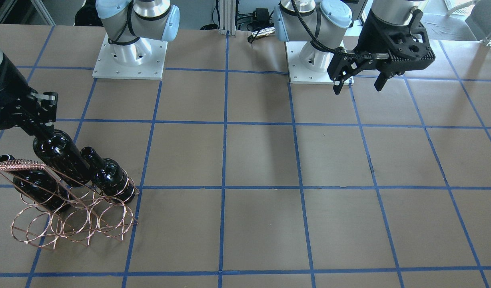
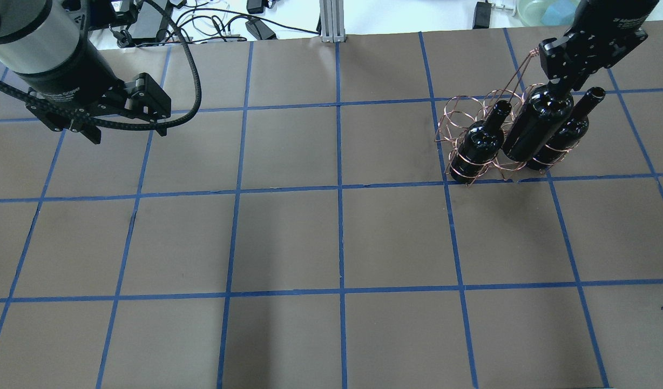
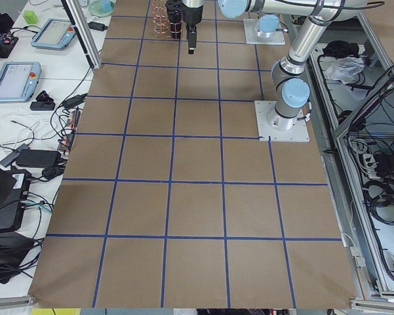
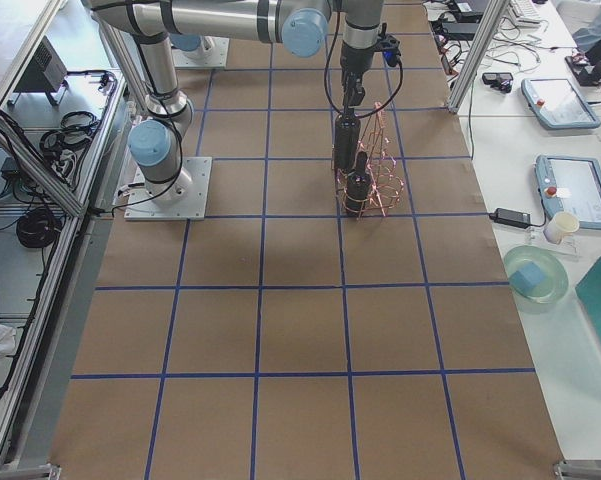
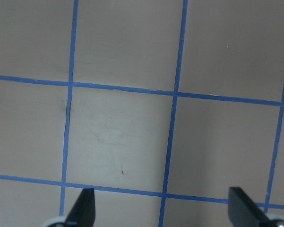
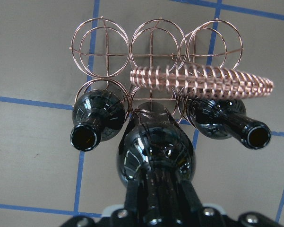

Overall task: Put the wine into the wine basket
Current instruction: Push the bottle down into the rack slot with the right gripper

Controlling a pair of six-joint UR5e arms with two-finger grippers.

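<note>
The copper wire wine basket [image 2: 454, 115] stands at the far right of the table; it also shows in the front view [image 1: 71, 226] and the right wrist view [image 6: 100, 43]. Two dark bottles [image 2: 480, 143] [image 2: 565, 135] lie tilted in its outer rings. My right gripper [image 2: 561, 82] is shut on the neck of a third dark wine bottle [image 2: 538, 123] [image 6: 156, 156], held tilted with its base at the middle ring, between the other two. How deep it sits I cannot tell. My left gripper [image 2: 127, 132] [image 5: 163, 210] is open and empty above the far left of the table.
The basket's wrapped handle [image 6: 203, 80] crosses just above the bottles. The two arm bases [image 1: 129, 56] [image 1: 315, 60] stand at the robot's side of the table. Blue tape lines grid the brown table top [image 2: 337, 237]. Cables [image 2: 212, 24] lie past the far edge.
</note>
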